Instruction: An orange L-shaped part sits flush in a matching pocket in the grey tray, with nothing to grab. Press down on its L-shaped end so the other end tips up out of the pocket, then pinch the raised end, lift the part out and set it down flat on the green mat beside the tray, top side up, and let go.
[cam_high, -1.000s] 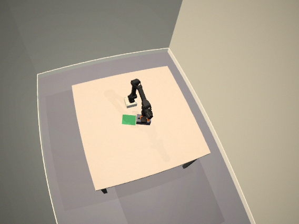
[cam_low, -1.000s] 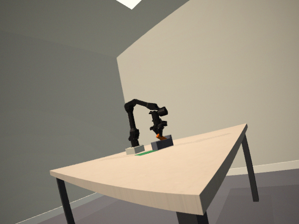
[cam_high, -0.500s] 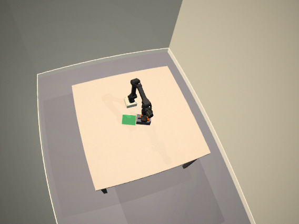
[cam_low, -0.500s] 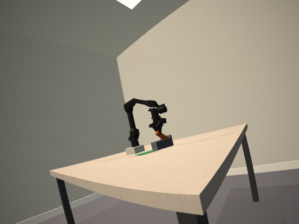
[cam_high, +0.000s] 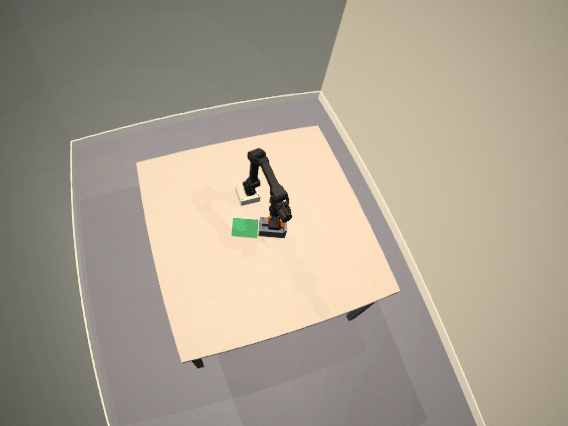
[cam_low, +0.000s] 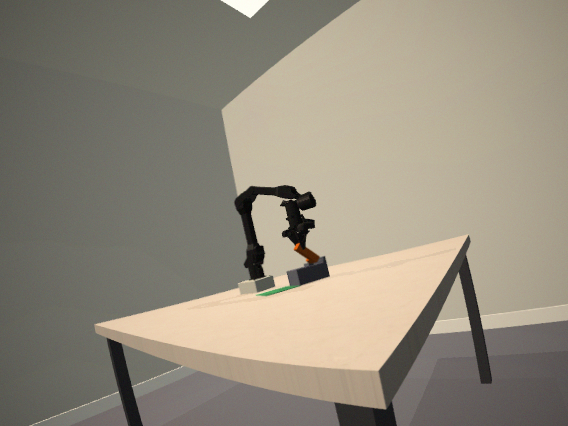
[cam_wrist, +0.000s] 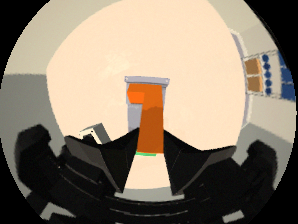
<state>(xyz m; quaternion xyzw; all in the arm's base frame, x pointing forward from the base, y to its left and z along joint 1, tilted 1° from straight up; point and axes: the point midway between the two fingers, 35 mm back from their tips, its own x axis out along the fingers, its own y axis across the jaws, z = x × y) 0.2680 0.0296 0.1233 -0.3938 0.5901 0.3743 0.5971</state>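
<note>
The orange L-shaped part (cam_low: 307, 254) (cam_wrist: 150, 123) is tilted steeply. Its raised end is pinched between my gripper's fingers (cam_low: 297, 244), and its L-shaped end still reaches down to the grey tray (cam_low: 305, 274) (cam_high: 271, 233) (cam_wrist: 147, 80). My gripper is shut on the part's raised end, a little above the tray. The green mat (cam_high: 244, 227) (cam_low: 272, 292) lies flat on the table right beside the tray; in the wrist view only a thin green strip (cam_wrist: 145, 155) shows between the fingers.
The arm's white base block (cam_high: 248, 195) (cam_low: 256, 284) stands on the table behind the mat and tray. The table's edges (cam_low: 380, 372) are far from the work area. A wall rises behind the table.
</note>
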